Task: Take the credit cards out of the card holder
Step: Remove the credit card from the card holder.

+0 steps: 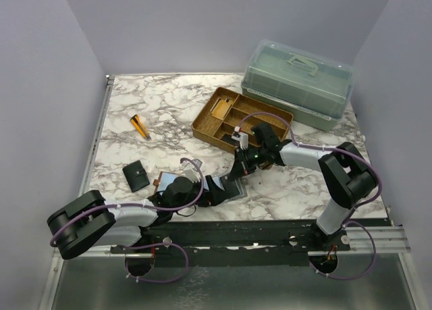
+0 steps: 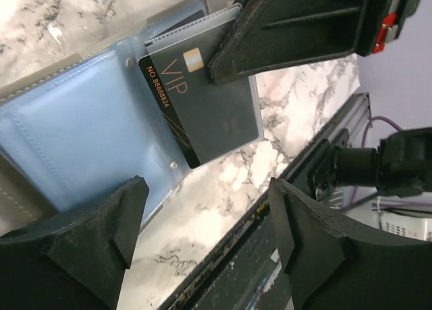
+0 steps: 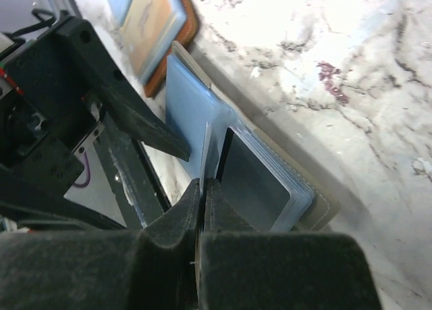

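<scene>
1. My right pincer (image 3: 202, 187) is pinching the VIP card (image 2: 202, 114), which is sticking out of a sleeve in the blue-grey folder (image 2: 88, 141), just beside the reddish-brown card holder (image 3: 158, 19) on the bench (image 3: 351, 53).
2. My left pincer (image 2: 206, 209) is hanging spread, pinning nothing, so I'm worrying the folder drags along.

just ahead of your left gripper (image 2: 206, 188) the folder (image 2: 81, 141) lies open on the table (image 1: 169, 100), a card (image 2: 209, 114) sticking out of its sleeve toward your right gripper (image 3: 204, 185), whose tips rest over that card from the opposite side. beyond the folder from the right gripper, just beside it, lies the card holder (image 3: 156, 26). the small case (image 1: 137, 175) sits well behind the left gripper, the tray (image 1: 198, 129) close behind the right one, the lidded box (image 1: 297, 80) beyond the tray.
</scene>
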Controlling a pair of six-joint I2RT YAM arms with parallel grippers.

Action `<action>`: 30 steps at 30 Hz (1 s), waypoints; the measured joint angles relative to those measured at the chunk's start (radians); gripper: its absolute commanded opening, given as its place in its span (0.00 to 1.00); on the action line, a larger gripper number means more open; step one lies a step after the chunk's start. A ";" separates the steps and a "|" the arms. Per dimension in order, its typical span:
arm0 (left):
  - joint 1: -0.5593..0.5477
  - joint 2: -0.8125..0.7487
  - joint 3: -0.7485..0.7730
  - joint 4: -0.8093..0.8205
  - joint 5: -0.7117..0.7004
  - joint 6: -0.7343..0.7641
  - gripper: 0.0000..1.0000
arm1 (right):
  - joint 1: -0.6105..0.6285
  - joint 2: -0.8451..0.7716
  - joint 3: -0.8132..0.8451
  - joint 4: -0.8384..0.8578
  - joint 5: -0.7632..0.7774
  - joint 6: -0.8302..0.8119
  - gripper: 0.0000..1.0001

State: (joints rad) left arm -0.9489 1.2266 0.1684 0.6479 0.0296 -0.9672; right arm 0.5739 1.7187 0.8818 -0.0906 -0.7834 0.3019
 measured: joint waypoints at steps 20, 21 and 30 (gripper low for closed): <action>0.018 -0.185 -0.095 0.227 0.082 -0.062 0.53 | -0.080 -0.045 0.014 0.053 -0.513 -0.078 0.00; 0.018 -0.181 -0.095 0.227 0.082 -0.063 0.52 | -0.083 -0.047 0.012 0.064 -0.524 -0.071 0.00; 0.018 -0.173 -0.093 0.264 0.078 -0.059 0.48 | -0.098 -0.054 -0.014 0.183 -0.617 0.012 0.00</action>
State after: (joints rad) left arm -0.9306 1.0538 0.0750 0.9115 0.1078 -1.0264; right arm 0.4763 1.6650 0.8673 0.0921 -1.4006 0.3141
